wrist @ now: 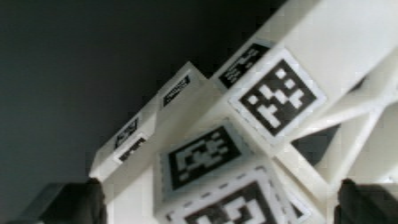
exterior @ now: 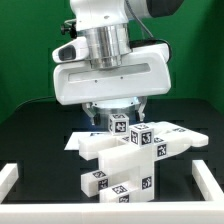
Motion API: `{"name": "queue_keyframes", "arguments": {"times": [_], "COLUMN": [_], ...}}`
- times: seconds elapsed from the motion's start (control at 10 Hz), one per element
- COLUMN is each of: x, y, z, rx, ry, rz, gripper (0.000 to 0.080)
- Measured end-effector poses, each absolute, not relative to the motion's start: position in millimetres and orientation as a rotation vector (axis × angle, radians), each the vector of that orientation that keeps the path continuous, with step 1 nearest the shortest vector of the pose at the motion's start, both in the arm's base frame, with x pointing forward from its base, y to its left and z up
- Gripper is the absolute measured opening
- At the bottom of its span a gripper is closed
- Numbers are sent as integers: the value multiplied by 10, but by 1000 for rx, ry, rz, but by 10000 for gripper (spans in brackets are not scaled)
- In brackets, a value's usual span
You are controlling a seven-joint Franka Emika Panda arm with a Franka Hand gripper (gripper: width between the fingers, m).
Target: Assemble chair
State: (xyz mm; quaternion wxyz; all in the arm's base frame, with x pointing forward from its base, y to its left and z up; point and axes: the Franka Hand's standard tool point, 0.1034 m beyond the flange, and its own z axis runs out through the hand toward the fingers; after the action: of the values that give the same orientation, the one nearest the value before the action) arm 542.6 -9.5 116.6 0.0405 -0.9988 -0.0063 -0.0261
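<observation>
The chair (exterior: 132, 158) is a cluster of chunky white tagged blocks and slabs at the middle of the table, partly joined, with legs pointing toward the left. My gripper (exterior: 120, 112) hangs right over its rear part. The fingers stand wide apart on either side of a small tagged block (exterior: 118, 124). In the wrist view the tagged chair parts (wrist: 240, 140) fill the picture at a slant. The dark fingertips (wrist: 75, 205) show at the two lower corners, and a tagged face lies between them with a gap on each side. The gripper (wrist: 217, 208) looks open.
A low white border rail runs along the exterior view's left (exterior: 10, 180) and right (exterior: 208, 185). The table is black, with a green backdrop behind. The large white robot body (exterior: 105, 70) hides the back of the table.
</observation>
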Motion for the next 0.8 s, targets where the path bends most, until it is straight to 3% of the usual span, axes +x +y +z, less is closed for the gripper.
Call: {"name": "queue_keyframes", "arguments": {"times": [0.2, 0.3, 0.4, 0.5, 0.8], "x": [5448, 5447, 5448, 5448, 5447], "y": [-112, -114, -111, -111, -110], "z": [1157, 1156, 1156, 1156, 1155], "rx": [-3085, -3085, -3084, -3081, -3053], "ry": [-74, -55, -16, 81, 378], "rz": [-94, -93, -93, -90, -81], "gripper": [648, 510, 510, 309, 284]}}
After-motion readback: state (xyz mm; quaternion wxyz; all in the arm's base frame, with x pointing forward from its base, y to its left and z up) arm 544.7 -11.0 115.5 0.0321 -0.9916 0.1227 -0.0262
